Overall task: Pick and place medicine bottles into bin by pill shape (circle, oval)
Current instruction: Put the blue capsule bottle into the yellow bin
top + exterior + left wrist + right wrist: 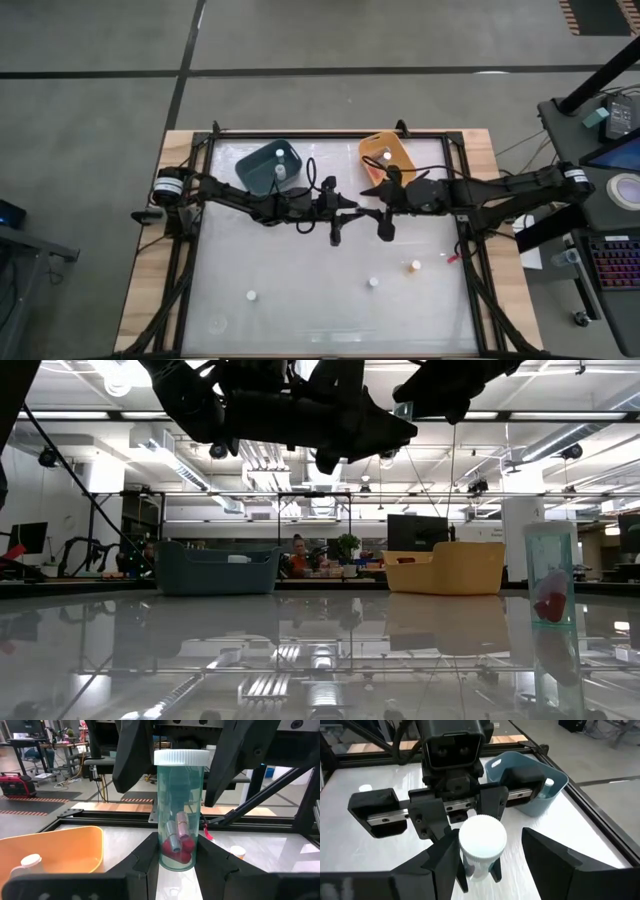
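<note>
My left gripper [177,857] is shut on a clear, teal-tinted medicine bottle [180,810] with a white cap [482,837] and red pills at its bottom. It holds the bottle above the table's middle [352,207]. My right gripper [495,854] faces it from the right [374,200] and is open. Its fingers [132,755] stand on either side of the cap, apart from it. Other bottles stand upright on the table nearer the front, a white-capped one [372,282], an orange-tinted one [416,266] and another at the left [250,296]. My left gripper pinches the bottle's lower part [174,851] between its two fingers. The fingers come level from the table's left. The bottle stands upright in the hold, cap up, lifted clear of the table.
A teal tub [262,160] with bottles in it stands at the back left of centre. An orange tub [398,150] with one bottle stands at the back right of centre. A small red scrap [452,258] lies at the right. One bottle [550,575] stands close in the low view.
</note>
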